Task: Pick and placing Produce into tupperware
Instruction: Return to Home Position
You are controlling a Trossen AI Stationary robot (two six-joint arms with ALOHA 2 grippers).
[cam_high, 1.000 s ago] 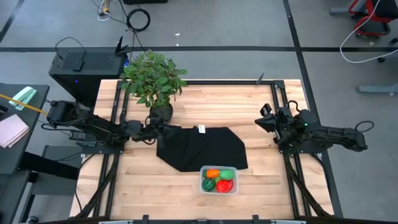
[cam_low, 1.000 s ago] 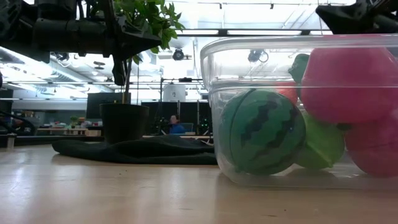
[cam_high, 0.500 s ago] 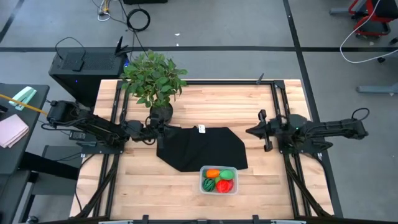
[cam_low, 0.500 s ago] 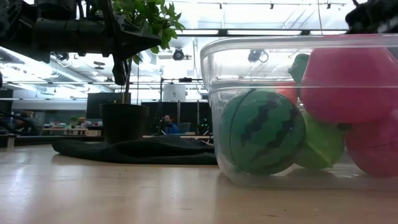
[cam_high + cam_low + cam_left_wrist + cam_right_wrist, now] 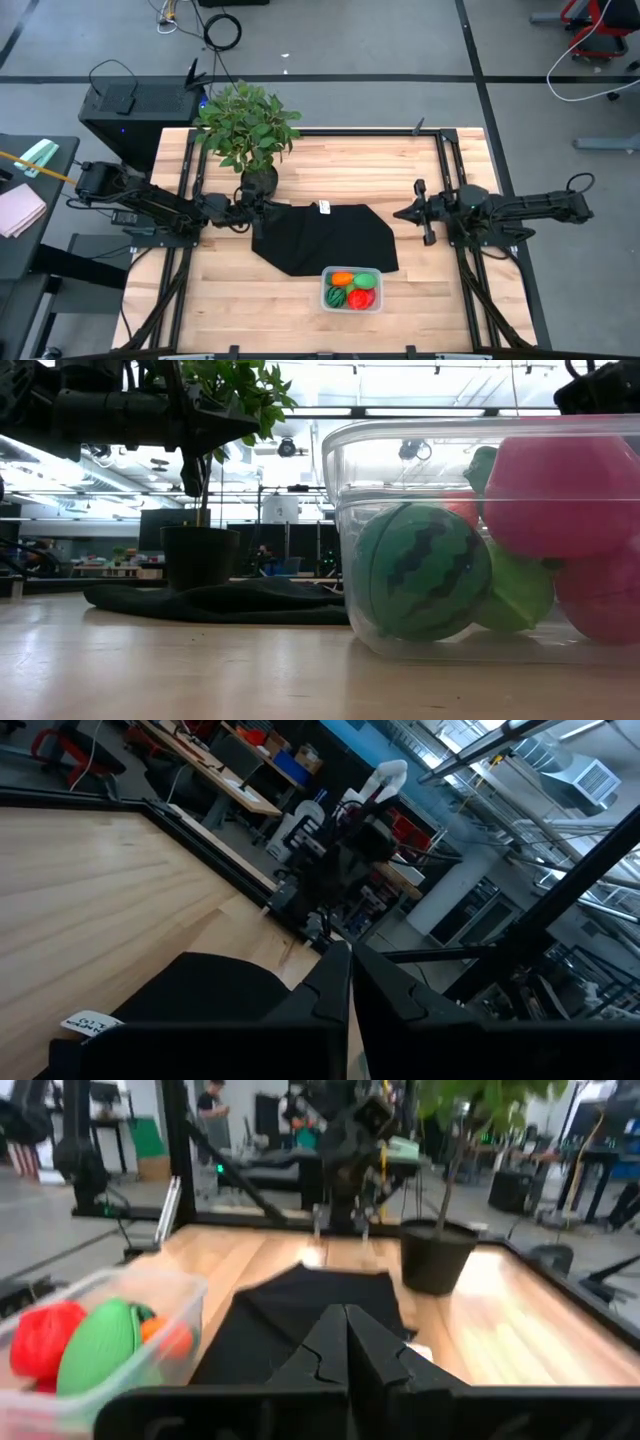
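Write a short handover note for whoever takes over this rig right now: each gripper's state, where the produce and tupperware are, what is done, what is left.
Left gripper: shut, empty, over the black mat's left rear corner beside the potted plant.
Right gripper: shut, empty, above the table just right of the mat.
Tupperware: on the table at the mat's front edge, holding the produce, striped watermelon included.
Done: no produce shows outside the tupperware.
Left: probably only parking both arms.
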